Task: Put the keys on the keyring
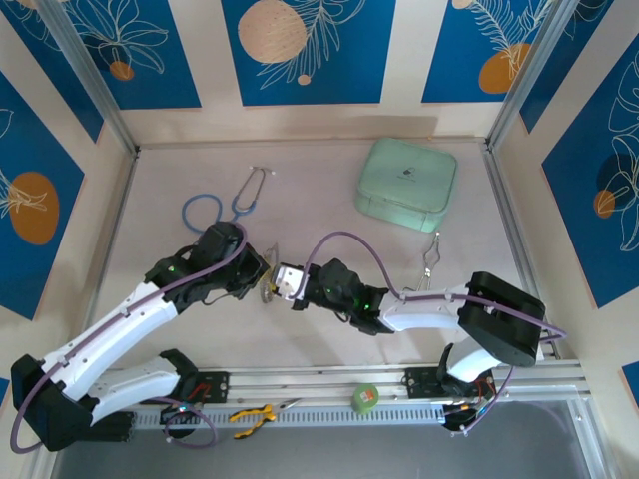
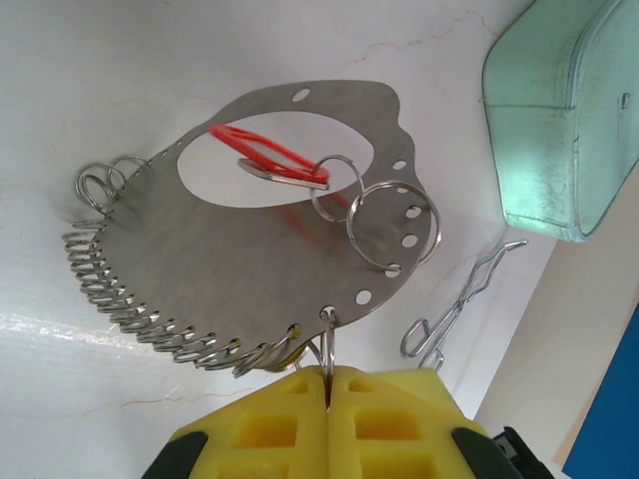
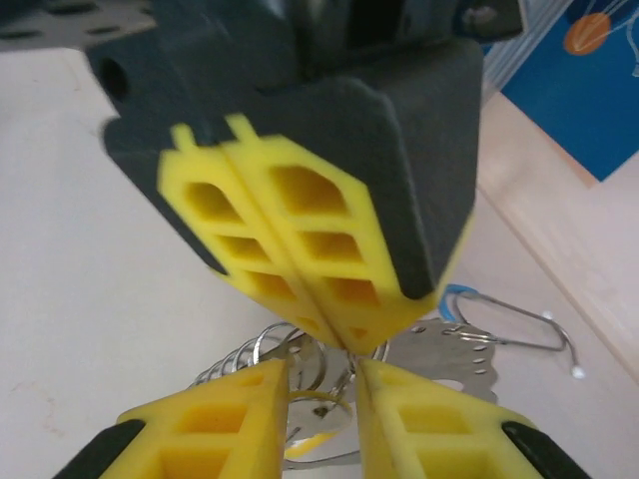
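left gripper (image 2: 327,374) clamped on keyring (image 2: 250,259) edge | right gripper (image 3: 321,384) jaws slightly parted beside it, grip unclear

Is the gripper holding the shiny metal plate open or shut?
Shut: the left gripper's yellow fingers meet, pinching a small ring on the plate's edge.

The keyring (image 2: 270,259) was dull silver, as was its fringe of small rings (image 2: 140,314), and a red tag (image 2: 262,150) lay across its opening. The left claw (image 2: 327,384) and right claw (image 3: 321,384) had yellow lattice-patterned pads in black shells. The case (image 1: 406,183) was mint green and the stethoscope (image 1: 186,212) blue. The surface (image 2: 120,70) was pale and faintly veined. The walls (image 1: 339,60) were blue with white leaves and orange fruit.
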Controlling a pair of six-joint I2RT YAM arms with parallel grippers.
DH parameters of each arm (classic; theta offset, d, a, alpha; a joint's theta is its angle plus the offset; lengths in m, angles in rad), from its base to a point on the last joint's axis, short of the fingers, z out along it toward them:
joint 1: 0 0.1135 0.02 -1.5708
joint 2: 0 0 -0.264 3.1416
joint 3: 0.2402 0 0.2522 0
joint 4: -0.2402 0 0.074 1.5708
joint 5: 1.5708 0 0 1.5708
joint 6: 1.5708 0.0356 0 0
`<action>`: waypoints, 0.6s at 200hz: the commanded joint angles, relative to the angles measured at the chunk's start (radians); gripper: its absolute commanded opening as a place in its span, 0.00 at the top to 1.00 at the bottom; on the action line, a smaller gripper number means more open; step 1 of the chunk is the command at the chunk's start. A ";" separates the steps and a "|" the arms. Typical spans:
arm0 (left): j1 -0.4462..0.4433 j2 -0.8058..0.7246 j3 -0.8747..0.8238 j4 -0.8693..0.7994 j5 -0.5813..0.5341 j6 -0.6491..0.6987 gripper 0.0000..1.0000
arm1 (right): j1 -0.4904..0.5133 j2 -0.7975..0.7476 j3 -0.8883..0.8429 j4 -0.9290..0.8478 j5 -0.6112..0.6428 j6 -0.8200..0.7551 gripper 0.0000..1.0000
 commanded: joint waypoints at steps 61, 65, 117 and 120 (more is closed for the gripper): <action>-0.006 -0.008 0.028 -0.050 0.002 -0.097 1.00 | 0.011 0.046 0.032 0.084 0.081 -0.063 0.76; -0.006 -0.008 0.027 -0.049 0.002 -0.097 1.00 | 0.010 0.046 0.033 0.087 0.082 -0.063 0.76; -0.007 -0.008 0.024 -0.049 0.007 -0.101 1.00 | 0.005 0.055 0.040 0.109 0.083 -0.059 0.79; -0.007 -0.008 0.024 -0.048 0.007 -0.102 1.00 | 0.006 0.055 0.039 0.109 0.082 -0.058 0.79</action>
